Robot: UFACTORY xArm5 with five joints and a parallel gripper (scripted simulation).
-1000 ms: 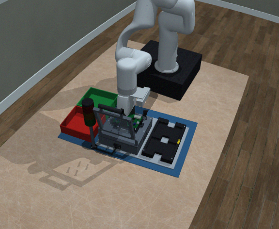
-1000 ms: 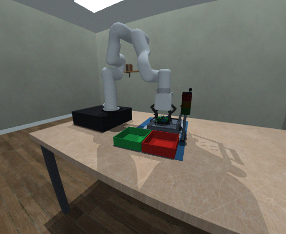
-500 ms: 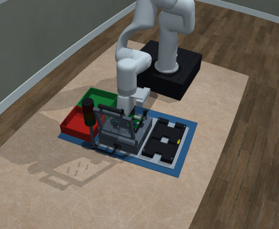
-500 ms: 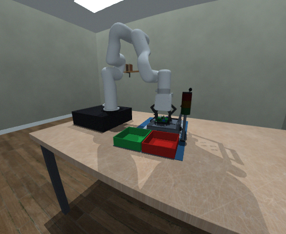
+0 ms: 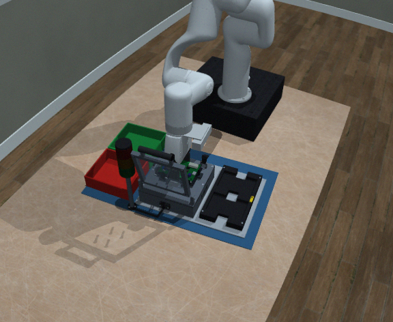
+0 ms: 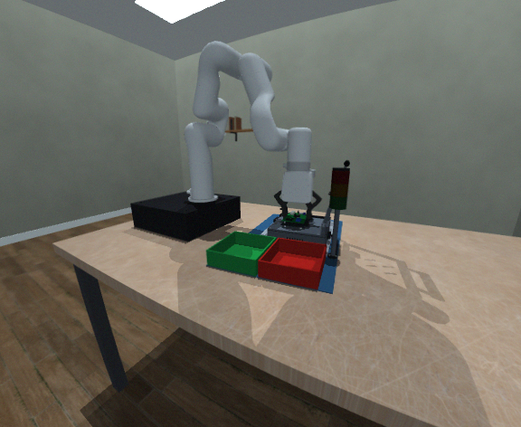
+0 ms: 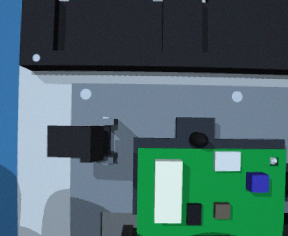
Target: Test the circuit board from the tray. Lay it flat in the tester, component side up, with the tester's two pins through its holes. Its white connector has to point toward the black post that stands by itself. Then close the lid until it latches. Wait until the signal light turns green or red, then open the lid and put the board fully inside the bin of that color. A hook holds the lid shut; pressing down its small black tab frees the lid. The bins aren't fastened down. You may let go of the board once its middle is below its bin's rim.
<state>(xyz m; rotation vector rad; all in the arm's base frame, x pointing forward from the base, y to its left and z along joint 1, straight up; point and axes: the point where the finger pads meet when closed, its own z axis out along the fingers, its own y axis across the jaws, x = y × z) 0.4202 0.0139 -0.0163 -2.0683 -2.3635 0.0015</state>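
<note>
The green circuit board point(image 5: 192, 170) point(image 6: 293, 217) point(image 7: 202, 176) is level over the nest of the grey tester point(image 5: 200, 188) point(image 6: 298, 232) point(image 7: 152, 107), component side up. Its white connector point(image 7: 168, 191) is at the board's left edge in the wrist view, on the side of the hook point(image 5: 205, 158) point(image 7: 79, 142). My gripper point(image 6: 296, 221) points down, shut on the board, one finger at each of two opposite edges. Whether the pins are through the holes cannot be told. A round black post point(image 7: 198, 139) stands at the tray-side edge. The lid point(image 5: 186, 178) stands open. The signal light point(image 5: 125, 157) point(image 6: 339, 189) is unlit.
The black tray point(image 5: 224, 204) point(image 7: 112, 30) lies beside the tester, with no board in it. The green bin point(image 5: 138, 140) point(image 6: 233, 263) and red bin point(image 5: 110, 187) point(image 6: 288, 273) stand side by side on the tester's other side. The light's pole point(image 5: 129, 192) stands near the lid.
</note>
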